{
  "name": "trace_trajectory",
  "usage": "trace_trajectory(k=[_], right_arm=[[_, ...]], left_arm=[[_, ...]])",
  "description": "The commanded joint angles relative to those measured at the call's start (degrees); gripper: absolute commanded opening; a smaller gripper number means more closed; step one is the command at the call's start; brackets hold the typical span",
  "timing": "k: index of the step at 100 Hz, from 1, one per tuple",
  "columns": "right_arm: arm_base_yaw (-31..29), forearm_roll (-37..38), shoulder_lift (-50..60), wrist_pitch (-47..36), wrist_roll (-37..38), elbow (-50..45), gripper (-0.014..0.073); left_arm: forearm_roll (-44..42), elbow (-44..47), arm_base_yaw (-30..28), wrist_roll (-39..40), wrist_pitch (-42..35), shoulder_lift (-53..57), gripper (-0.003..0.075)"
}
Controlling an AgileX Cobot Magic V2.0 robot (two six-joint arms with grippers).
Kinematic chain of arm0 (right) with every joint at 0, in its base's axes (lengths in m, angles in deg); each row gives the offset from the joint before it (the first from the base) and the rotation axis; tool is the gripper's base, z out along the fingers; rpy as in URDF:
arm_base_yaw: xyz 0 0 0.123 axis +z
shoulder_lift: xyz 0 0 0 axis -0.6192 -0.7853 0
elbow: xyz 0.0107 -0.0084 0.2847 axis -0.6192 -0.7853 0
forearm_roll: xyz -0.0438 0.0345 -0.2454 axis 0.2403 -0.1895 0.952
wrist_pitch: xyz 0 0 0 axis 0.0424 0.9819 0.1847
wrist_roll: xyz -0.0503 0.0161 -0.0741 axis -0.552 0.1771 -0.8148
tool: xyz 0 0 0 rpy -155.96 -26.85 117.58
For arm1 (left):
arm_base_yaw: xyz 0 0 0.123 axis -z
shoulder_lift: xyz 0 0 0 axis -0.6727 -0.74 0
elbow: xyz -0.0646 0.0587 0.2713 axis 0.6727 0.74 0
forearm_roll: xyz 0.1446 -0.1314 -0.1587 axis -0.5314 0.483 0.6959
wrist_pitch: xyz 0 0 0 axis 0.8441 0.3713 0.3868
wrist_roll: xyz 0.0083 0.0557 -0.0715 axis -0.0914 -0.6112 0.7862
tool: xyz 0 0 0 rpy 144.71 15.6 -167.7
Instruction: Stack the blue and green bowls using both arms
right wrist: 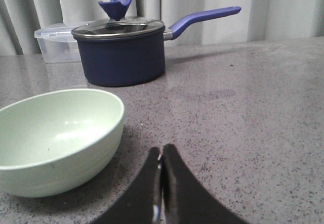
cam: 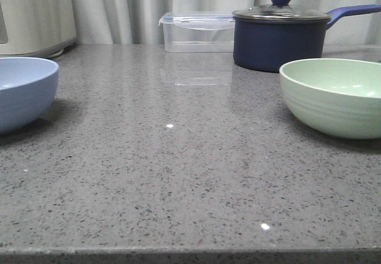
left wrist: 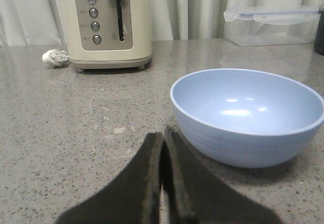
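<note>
The blue bowl (cam: 24, 91) stands upright and empty at the table's left edge in the front view; it also shows in the left wrist view (left wrist: 248, 115). The green bowl (cam: 333, 97) stands upright and empty at the right; it also shows in the right wrist view (right wrist: 55, 138). My left gripper (left wrist: 163, 133) is shut and empty, low over the table just short of the blue bowl. My right gripper (right wrist: 161, 150) is shut and empty, beside the green bowl and apart from it. Neither arm shows in the front view.
A dark navy lidded saucepan (cam: 280, 34) with a blue handle stands behind the green bowl. A clear lidded plastic box (cam: 196, 31) is at the back centre. A cream toaster (left wrist: 109, 21) stands at the back left, with a white plug (left wrist: 54, 57) lying beside it. Curtains hang behind.
</note>
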Motion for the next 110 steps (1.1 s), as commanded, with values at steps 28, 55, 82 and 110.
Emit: trace_trajectory(k=[28, 55, 82, 110], right_arm=[[-0.2, 0.6, -0.1, 2.5, 0.1, 4.7, -0.0080], [-0.2, 0.6, -9.3, 11.9, 0.1, 16.2, -0.0077], [-0.2, 0.6, -20.0, 20.4, 0.1, 26.6, -0.0078], [-0.2, -1.2, -28.6, 29.0, 0.1, 33.9, 0.0015]], left_arm=[[0.4, -4.4, 0.0, 0.7, -3.5, 0.0, -0.0020], [-2.3, -17.1, 0.0, 0.7, 4.5, -9.6, -0.0020], [-2.3, -27.4, 0.0, 0.7, 4.9, -21.7, -0.0020], [-2.3, -32.3, 0.0, 0.7, 4.6, -30.3, 0.0088]])
